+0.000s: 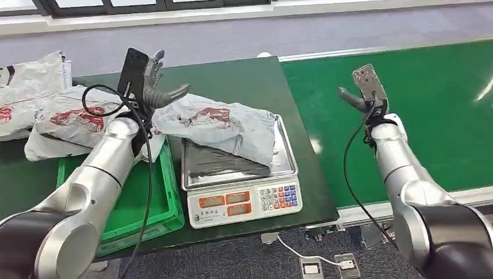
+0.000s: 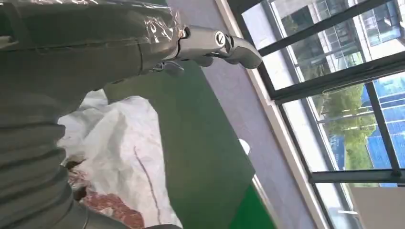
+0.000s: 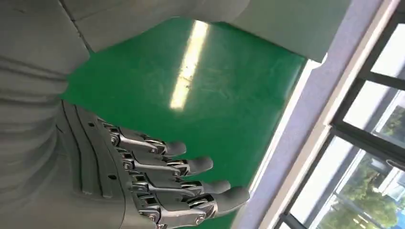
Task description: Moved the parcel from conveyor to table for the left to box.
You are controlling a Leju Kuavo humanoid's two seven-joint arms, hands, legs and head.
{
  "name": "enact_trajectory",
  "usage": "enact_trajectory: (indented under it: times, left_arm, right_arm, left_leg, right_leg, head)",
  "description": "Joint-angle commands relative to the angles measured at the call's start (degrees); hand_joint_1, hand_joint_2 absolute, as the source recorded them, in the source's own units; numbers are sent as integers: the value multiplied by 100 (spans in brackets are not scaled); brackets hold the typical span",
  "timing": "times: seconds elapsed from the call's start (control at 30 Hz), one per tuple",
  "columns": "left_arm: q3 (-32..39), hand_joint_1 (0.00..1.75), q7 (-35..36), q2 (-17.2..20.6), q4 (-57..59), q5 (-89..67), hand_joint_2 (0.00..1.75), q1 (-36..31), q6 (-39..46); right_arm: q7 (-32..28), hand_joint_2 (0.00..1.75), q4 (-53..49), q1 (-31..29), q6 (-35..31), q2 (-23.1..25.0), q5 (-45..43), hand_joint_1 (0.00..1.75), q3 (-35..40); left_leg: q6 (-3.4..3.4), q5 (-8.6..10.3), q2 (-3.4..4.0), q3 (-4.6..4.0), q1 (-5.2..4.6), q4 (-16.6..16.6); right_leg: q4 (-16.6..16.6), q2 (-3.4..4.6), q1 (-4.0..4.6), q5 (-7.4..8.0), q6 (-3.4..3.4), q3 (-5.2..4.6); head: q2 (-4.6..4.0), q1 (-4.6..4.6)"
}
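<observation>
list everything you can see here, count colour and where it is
parcel: one, grey-white poly bag with red print, lying on the scale's pan
scale: one, steel pan with white keypad front, on the dark table near the conveyor
other parcels: a pile, exact count unclear, grey-white with red print, far left of the table
crate: one, green, beside the scale under the left arm
table: one, dark green top
conveyor: one, bright green belt, right of the table
cable and sockets: white, on the floor below
left hand: raised over the parcel's left end, fingers spread, holding nothing
right hand: raised above the conveyor, open, holding nothing
</observation>
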Motion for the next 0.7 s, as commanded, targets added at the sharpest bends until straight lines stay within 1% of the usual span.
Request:
enact_trajectory:
  times: [0.03,0.1,0.13,0.23,0.3,0.33,0.37,0.4,0.43,0.47,0.5,0.53,0.57,0.6,0.63,0.67,0.7]
  left_arm:
    - [-84,0,137,-10,277,32,175,-563,-9]
    - [31,0,209,-19,316,136,175,-733,-20]
    - [46,0,250,-9,307,141,175,-876,-16]
    - [-67,0,455,19,349,21,175,-1003,-158]
    - [-616,0,501,52,367,-579,175,-933,17]
    - [-1409,0,538,95,413,-1422,175,-900,202]
    - [-1465,0,565,67,446,-1484,175,-868,-11]
    - [-1877,0,609,78,469,-1912,175,-849,36]
    - [-2046,0,713,40,489,-2107,175,-831,51]
    - [-2614,0,761,21,501,-2697,175,-830,43]
    - [-2775,0,798,2,522,-2866,175,-837,-59]
    - [-3392,0,809,-7,545,-3484,175,-874,-169]
    - [-3502,0,834,-41,550,-3594,175,-878,-239]
    - [-3755,0,801,-62,577,-3826,175,-910,-627]
    - [-4012,0,819,-80,558,-4088,175,-921,-711]
    - [-4385,0,808,-135,570,-4452,175,-927,-844]
    - [-4494,0,732,-164,564,-4555,175,-912,-998]
  right_arm:
    - [47,175,111,-182,35,183,23,0,-182]
    - [34,175,174,-209,75,227,75,0,-171]
    - [34,175,211,-213,100,256,102,0,-160]
    - [-4,175,268,-210,107,282,127,0,-166]
    - [-60,175,283,-181,109,261,160,0,-176]
    - [-95,175,289,-184,184,256,188,0,-155]
    - [-101,175,292,-195,200,262,222,0,-160]
    - [-95,175,316,-219,217,274,225,0,-163]
    - [-72,175,326,-225,217,278,240,0,-173]
    - [-63,175,333,-209,241,284,247,0,-182]
    - [-73,175,333,-196,256,290,266,0,-176]
    - [-69,175,335,-167,251,295,283,0,-168]
    - [-79,175,334,-148,247,298,290,0,-167]
    - [-73,175,334,-134,250,297,290,0,-193]
    - [-57,175,333,-115,240,287,293,0,-211]
    - [-47,175,318,-69,219,257,303,0,-224]
    - [-59,175,303,-35,260,230,308,0,-235]
  left_leg:
    - [-4,-4,5,1,5,3]
    - [-6,-9,8,20,8,-4]
    - [-3,-4,5,1,5,3]
    - [-5,-11,10,0,10,11]
    - [-5,-11,12,11,10,5]
    - [-4,-7,3,9,8,2]
    - [-5,-8,5,19,8,-3]
    - [-3,-5,-1,8,7,1]
    - [-4,-6,0,15,7,-3]
    - [-3,-5,2,12,6,-1]
    - [-4,-6,0,20,7,-5]
    - [-2,-4,-7,10,7,-2]
    - [-3,-6,-3,14,7,-2]
    - [-3,-5,-4,10,6,0]
    - [-5,-9,0,33,12,-12]
    - [-2,-3,-8,6,5,0]
    - [-4,-6,-4,14,8,-2]
  right_leg:
    - [1,9,5,-1,-5,0]
    - [-7,16,8,-4,-10,17]
    - [1,9,5,-1,-5,0]
    - [7,16,10,-4,-8,-1]
    - [0,19,10,-4,-9,9]
    - [-1,9,8,-4,-7,10]
    - [-6,12,8,-4,-9,18]
    - [-2,4,6,-3,-6,10]
    - [-6,6,6,-3,-7,16]
    - [-5,6,6,-2,-6,12]
    - [-10,7,7,-3,-8,21]
    - [-6,-2,6,-3,-6,13]
    - [-8,2,7,-3,-7,17]
    - [-5,0,6,-3,-6,12]
    - [-22,9,11,-3,-11,36]
    - [-6,-5,5,-3,-4,10]
    - [-8,1,7,-4,-7,17]
  head:
    - [0,0]
    - [0,0]
    - [0,0]
    - [0,2]
    - [0,2]
    - [0,0]
    - [0,0]
    - [0,0]
    - [0,2]
    - [0,0]
    - [0,2]
    - [0,0]
    - [0,2]
    - [0,0]
    - [0,0]
    - [0,2]
    - [0,0]
